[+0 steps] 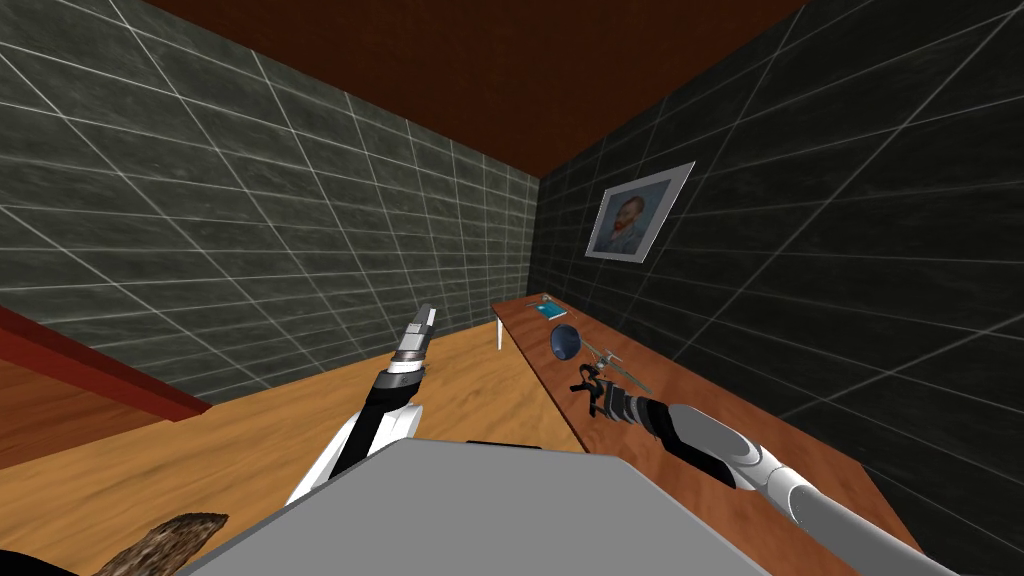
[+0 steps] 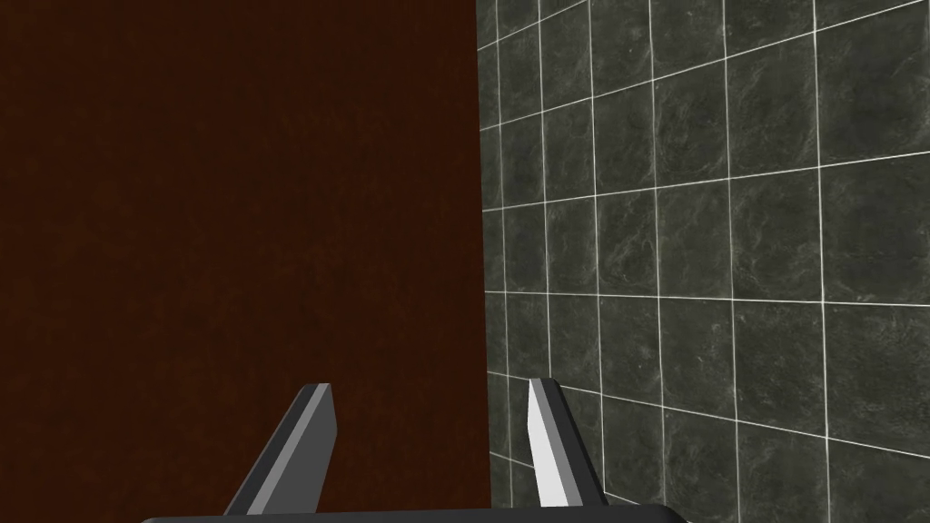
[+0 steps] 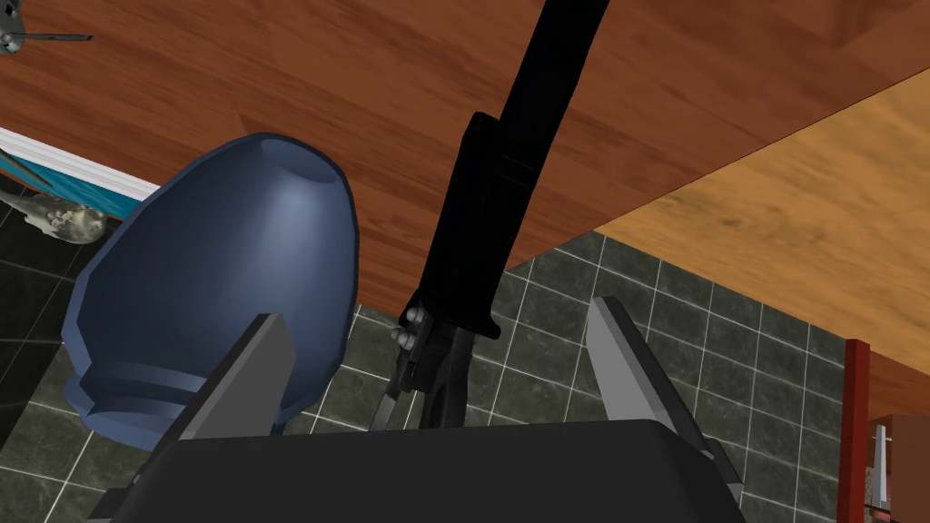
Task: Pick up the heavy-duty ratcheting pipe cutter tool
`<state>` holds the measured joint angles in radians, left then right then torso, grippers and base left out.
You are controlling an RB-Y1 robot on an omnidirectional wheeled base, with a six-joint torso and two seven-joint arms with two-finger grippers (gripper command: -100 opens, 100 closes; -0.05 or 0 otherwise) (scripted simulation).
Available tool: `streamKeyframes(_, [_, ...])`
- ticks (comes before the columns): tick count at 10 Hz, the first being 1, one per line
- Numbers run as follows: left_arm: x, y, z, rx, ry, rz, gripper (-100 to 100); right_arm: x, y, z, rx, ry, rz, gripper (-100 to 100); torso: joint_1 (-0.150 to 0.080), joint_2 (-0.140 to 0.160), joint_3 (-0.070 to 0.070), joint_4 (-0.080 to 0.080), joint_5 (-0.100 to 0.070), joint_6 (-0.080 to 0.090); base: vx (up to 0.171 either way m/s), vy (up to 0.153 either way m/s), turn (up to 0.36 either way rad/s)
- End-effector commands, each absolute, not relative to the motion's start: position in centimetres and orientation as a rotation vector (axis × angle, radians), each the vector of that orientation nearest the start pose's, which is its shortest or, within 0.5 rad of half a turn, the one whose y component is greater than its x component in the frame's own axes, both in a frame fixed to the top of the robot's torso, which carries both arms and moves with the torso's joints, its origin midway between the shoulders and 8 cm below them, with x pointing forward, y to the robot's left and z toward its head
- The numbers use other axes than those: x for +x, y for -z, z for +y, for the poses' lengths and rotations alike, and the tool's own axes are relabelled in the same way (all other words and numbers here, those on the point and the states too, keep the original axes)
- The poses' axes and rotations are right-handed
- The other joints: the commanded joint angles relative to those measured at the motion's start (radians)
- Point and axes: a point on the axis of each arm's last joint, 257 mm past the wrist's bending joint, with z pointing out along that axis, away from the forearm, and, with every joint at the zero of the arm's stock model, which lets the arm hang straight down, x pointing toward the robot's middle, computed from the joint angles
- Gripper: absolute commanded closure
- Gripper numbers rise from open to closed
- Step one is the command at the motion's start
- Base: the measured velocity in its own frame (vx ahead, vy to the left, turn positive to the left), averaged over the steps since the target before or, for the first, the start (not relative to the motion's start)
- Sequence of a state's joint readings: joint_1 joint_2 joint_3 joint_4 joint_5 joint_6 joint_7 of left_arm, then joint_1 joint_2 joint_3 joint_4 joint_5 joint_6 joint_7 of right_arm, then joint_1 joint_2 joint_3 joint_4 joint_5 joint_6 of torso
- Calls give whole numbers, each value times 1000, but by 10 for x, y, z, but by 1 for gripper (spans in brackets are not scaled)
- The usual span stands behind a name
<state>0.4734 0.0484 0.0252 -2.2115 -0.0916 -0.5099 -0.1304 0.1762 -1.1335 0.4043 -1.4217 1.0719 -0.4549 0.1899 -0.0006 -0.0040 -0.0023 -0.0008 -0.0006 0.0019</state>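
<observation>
Our spread right gripper (image 3: 436, 309) straddles the black pipe cutter (image 3: 490, 209), near end hidden; wooden table (image 3: 272, 73), dark tiled walls (image 1: 250, 200).

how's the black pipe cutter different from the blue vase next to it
The black pipe cutter is long and thin; the blue vase is fat and rounded. The pipe cutter lies between the open fingers of the right gripper; the vase sits outside them, beside one finger. Both rest on the brown table.
</observation>
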Motion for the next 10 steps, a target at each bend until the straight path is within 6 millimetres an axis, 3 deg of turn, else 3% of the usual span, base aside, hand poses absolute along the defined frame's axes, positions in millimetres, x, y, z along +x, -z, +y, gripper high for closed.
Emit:
streamKeyframes(1, [359, -4, 273, -533, 1101, 755, 0, 350, 388, -406, -1142, -8, 2083, -100, 0, 0, 0, 0, 0, 0, 38, -30, -4])
streamKeyframes(3, [359, -4, 273, -533, 1101, 755, 0, 343, 390, -404, -1140, -10, 2088, -100, 0, 0, 0, 0, 0, 0, 36, -19, -3])
streamKeyframes(4, [359, -4, 273, -533, 1101, 755, 0, 343, 389, -404, -1136, -8, 2089, 100, 1, 1, 1, 0, 0, 0, 0, 0, 0])
streamKeyframes(8, [359, -4, 273, -533, 1101, 754, 0, 343, 389, -404, -1136, -10, 2089, 100, 2, 2, 1, 0, 0, -1, 0, 0, 0])
streamKeyframes(9, [359, -4, 273, -533, 1101, 754, 0, 343, 389, -404, -1136, -10, 2089, 0, 2, 2, 1, 0, 0, -1, 0, 0, 0])
streamKeyframes(10, [359, -4, 273, -533, 1101, 754, 0, 359, 384, -406, -1153, -11, 2063, 100, 2, 2, 1, 0, 0, -1, -64, 35, 13])
